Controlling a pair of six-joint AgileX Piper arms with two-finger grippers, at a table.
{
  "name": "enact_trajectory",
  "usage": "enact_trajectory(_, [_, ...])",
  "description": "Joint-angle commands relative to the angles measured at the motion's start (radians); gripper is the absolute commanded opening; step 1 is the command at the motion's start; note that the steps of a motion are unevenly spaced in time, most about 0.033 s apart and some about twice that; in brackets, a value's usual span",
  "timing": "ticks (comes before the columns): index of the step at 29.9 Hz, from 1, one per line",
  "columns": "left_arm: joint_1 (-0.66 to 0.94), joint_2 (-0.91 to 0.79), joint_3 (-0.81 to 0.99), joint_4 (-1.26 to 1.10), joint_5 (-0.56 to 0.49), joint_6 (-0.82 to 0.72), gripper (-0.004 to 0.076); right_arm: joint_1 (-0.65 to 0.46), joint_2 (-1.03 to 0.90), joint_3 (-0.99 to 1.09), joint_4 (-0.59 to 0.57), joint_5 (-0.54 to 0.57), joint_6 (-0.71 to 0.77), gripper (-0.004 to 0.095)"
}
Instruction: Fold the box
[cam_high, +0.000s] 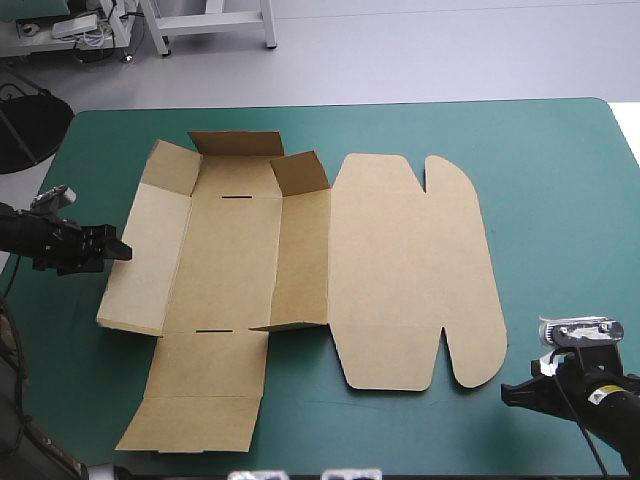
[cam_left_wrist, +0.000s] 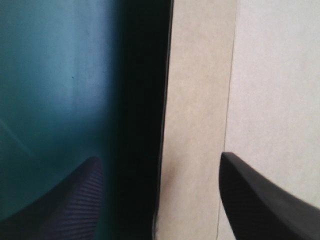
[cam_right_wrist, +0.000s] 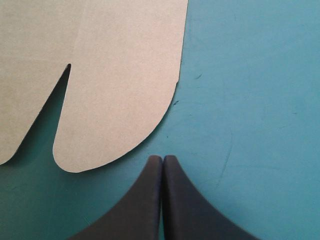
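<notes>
The teal-green tabletop (cam_high: 560, 180) carries the brown box (cam_high: 400, 270), spread mostly flat at its middle. The left end effector (cam_high: 112, 250) stands open, apparently astride the box's left wall (cam_high: 140, 260), likely ready to raise it. The right end effector (cam_right_wrist: 162, 159), closed and empty, sits beside the rounded lid tab (cam_right_wrist: 120, 100).

The left gripper (cam_left_wrist: 159, 157) holds its black fingers (cam_left_wrist: 250, 200) wide apart; between them runs the straight edge of the brown box (cam_left_wrist: 200, 100), creased lengthwise; a dark shadow borders it on the teal-green cover (cam_left_wrist: 50, 75).
</notes>
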Motion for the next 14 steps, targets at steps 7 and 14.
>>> enact_trajectory(7, [-0.08,-0.024,0.023,-0.04,0.084,-0.007,0.0475,0.0,0.004,-0.026,0.013,-0.049,-0.004,-0.0018])
enact_trajectory(14, [-0.11,0.012,0.064,-0.046,0.084,-0.007,0.0475,0.0,0.004,-0.026,0.013,-0.047,-0.004,-0.0018])
